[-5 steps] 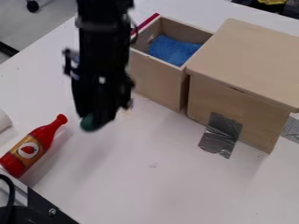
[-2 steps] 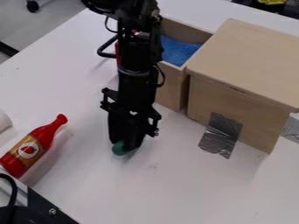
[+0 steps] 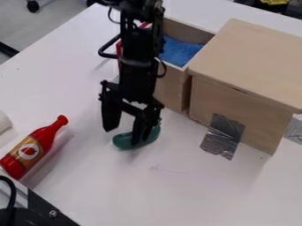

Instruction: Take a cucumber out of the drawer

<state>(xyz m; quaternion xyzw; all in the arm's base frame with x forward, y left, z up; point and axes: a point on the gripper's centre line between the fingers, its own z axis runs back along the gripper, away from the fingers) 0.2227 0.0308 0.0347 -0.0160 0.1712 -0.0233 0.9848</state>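
So, one gripper (image 3: 122, 136), two fingers (image 3: 111, 115) spread; one cucumber (image 3: 152, 135) on table (image 3: 194, 194), one drawer (image 3: 171, 90), one bottle (image 3: 45, 136).

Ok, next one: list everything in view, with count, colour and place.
cucumber: one, dark green, on the table by the gripper
sauce bottle: one, red, lying at left
drawer: one, wooden, pulled open
cloth: one, blue, inside the drawer
cabinet: one, wooden, right
tape strips: two, grey, cabinet's base
table: one, white, beneath
unclear object: one, white, left edge
hardware with cable: black, lower left corner
unclear object: one, yellow, top right
floor: grey, upper left
arm: one, black, from the top
gripper: one, black, fingers apart over the cucumber
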